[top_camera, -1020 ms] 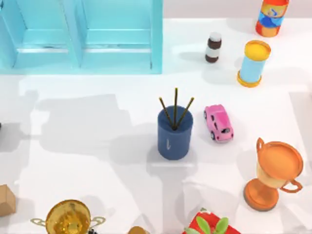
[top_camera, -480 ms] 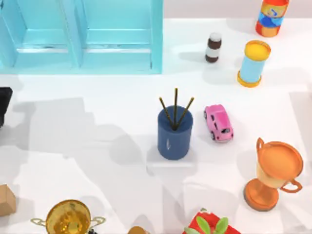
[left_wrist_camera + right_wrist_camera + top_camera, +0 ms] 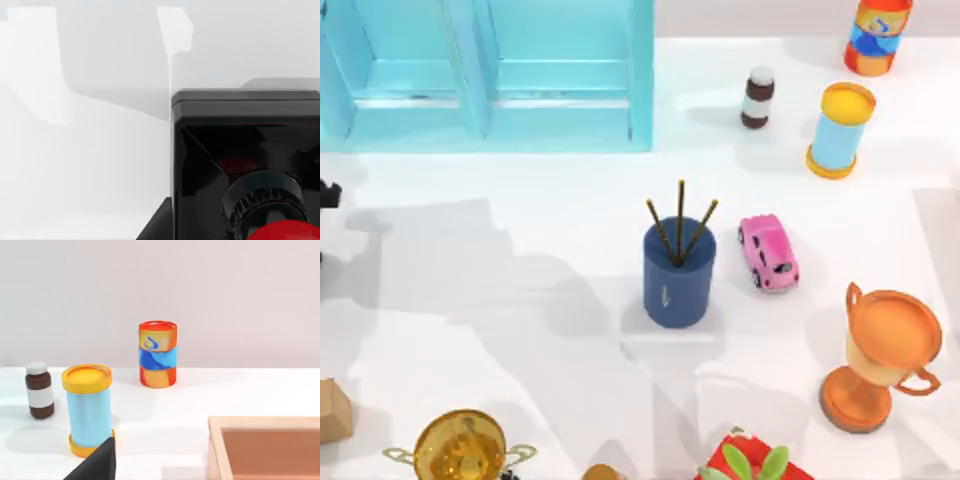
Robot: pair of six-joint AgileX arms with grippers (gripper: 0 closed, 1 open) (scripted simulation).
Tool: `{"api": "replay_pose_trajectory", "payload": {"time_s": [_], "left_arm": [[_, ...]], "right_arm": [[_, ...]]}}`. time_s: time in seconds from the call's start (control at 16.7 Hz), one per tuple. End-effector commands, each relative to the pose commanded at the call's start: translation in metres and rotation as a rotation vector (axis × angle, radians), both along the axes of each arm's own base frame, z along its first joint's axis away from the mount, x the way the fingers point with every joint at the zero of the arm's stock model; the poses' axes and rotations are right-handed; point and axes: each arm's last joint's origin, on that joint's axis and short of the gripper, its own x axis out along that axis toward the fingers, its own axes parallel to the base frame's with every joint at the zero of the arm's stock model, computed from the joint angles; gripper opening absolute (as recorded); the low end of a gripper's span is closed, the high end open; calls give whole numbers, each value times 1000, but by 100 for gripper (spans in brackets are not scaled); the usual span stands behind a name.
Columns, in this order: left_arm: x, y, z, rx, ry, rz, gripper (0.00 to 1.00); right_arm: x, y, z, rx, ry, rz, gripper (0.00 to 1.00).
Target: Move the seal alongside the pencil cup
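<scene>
The pencil cup (image 3: 678, 272) stands mid-table, a pink toy car (image 3: 768, 252) just beside it on the right — a blue cabinet (image 3: 485, 72) behind. The left gripper (image 3: 245, 170) sits at the table's left edge, red seal (image 3: 280, 232) against it; whether it grips I cannot tell.

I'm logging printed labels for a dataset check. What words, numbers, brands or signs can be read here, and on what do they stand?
No legible text anywhere.
pencil cup: a small pale mark on its side, not readable.
brown bottle: blank white label.
orange and blue can: a swirl pattern, no letters.
</scene>
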Motion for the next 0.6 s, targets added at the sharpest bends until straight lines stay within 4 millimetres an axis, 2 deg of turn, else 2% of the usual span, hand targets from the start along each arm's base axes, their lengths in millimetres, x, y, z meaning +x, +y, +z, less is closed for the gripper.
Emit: {"api": "replay_pose_trajectory", "payload": {"time_s": [0.36, 0.6], "left_arm": [[0, 0, 0, 0, 0, 0, 2], [0, 0, 0, 0, 0, 0, 0]], "right_arm": [[0, 0, 0, 0, 0, 0, 100], [0, 0, 0, 0, 0, 0, 100]]}}
